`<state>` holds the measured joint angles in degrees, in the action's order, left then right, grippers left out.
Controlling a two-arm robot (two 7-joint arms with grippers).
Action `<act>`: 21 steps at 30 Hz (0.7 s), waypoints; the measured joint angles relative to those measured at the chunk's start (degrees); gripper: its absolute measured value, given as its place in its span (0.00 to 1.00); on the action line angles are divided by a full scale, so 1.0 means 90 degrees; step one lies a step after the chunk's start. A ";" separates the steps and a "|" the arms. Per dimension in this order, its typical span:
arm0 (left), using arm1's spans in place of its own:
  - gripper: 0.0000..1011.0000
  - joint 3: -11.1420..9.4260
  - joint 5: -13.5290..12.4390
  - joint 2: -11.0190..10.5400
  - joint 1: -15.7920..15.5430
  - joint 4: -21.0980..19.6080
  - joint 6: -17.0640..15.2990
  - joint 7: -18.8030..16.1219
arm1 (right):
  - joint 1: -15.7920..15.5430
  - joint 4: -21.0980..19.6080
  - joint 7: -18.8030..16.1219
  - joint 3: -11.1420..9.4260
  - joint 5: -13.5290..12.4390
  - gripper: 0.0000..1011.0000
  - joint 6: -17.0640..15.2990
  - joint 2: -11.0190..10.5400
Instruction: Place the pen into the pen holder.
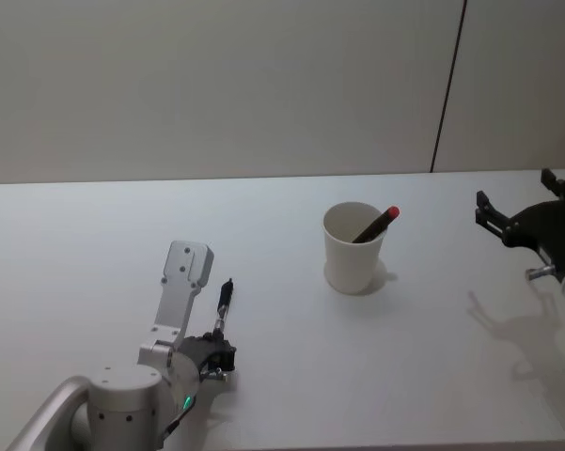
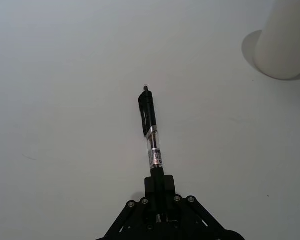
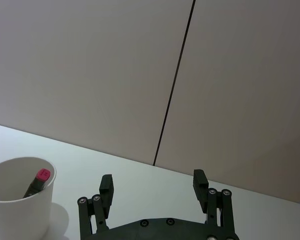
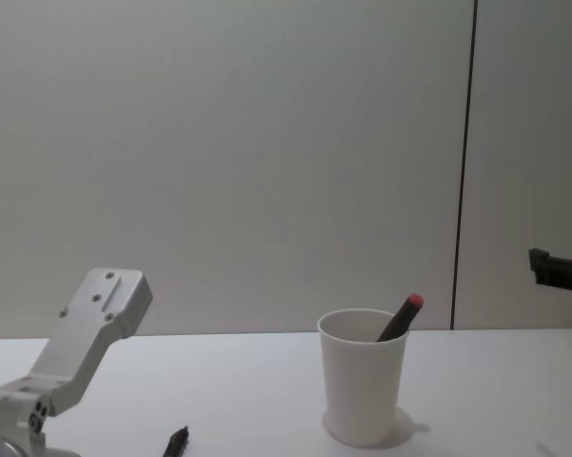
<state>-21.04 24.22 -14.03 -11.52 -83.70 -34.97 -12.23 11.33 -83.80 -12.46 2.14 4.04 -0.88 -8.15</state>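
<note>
One black clear-barrelled pen (image 2: 150, 131) sits clamped in left gripper (image 2: 158, 184) jaws, bare white tabletop (image 1: 94, 244) around; right gripper (image 3: 153, 182) jaws wide beyond white paper cup (image 1: 353, 252).

Black clear-barrelled pen (image 2: 150, 135) well left of upright white pen holder (image 1: 353, 252)

White table (image 1: 94, 235), plain, matte, w/ faint shadows at approx. 3 o'clock. Behind it a pale grey wall (image 1: 216, 85). Thin dark seam (image 1: 448, 85) runs top to bottom at approx. 1 o'clock, meeting the table's far edge. Dark marker (image 1: 374, 225) w/ red cap, tilted, cap end leaning toward 2 o'clock, lower part hidden.
</note>
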 joint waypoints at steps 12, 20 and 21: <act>0.11 0.0058 -0.0165 -0.0068 0.0112 -0.0143 0.0205 -0.0024 | 0.0000 0.0000 0.0000 0.0000 0.0000 0.99 0.0000 0.0000; 0.11 0.0100 -0.0421 -0.0196 0.0255 -0.0513 0.0559 -0.0012 | 0.0001 0.0000 0.0000 0.0000 0.0000 0.99 0.0000 0.0000; 0.11 0.0102 -0.0453 -0.0209 0.0270 -0.0550 0.0602 -0.0002 | 0.0000 0.0000 0.0000 0.0000 0.0000 0.99 0.0000 0.0000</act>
<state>-20.12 20.13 -15.91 -9.09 -88.65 -29.56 -12.25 11.33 -83.80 -12.46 2.14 4.04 -0.88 -8.15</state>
